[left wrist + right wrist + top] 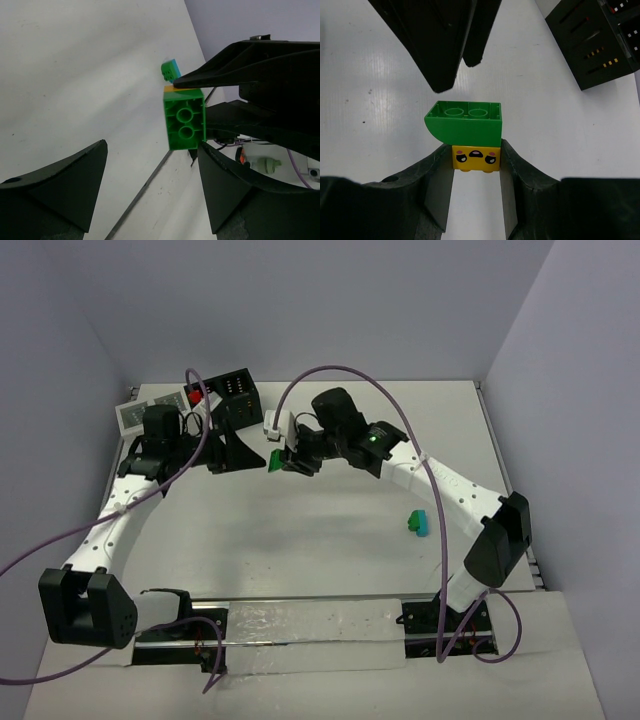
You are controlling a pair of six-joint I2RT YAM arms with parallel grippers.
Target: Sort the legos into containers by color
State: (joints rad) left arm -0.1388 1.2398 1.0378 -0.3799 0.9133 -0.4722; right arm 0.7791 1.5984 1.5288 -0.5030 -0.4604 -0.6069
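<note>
My right gripper (pixel 285 461) (pixel 475 152) is shut on a yellow face brick (pixel 475 157) with a green curved brick (pixel 465 122) stacked on it, held above the table. The green brick also shows in the top view (pixel 272 460) and in the left wrist view (pixel 184 118). My left gripper (pixel 228 448) (pixel 150 185) is open and empty, facing the green brick from close by. A teal-and-green lego (pixel 417 523) (pixel 170 70) lies on the table to the right. The black container (pixel 235 392) (pixel 600 42) stands at the back. The white container (pixel 150 412) stands to its left.
Purple cables arc over both arms. Grey walls close the table at the back and on both sides. The left gripper's fingers (pixel 440 45) hang just beyond the green brick in the right wrist view.
</note>
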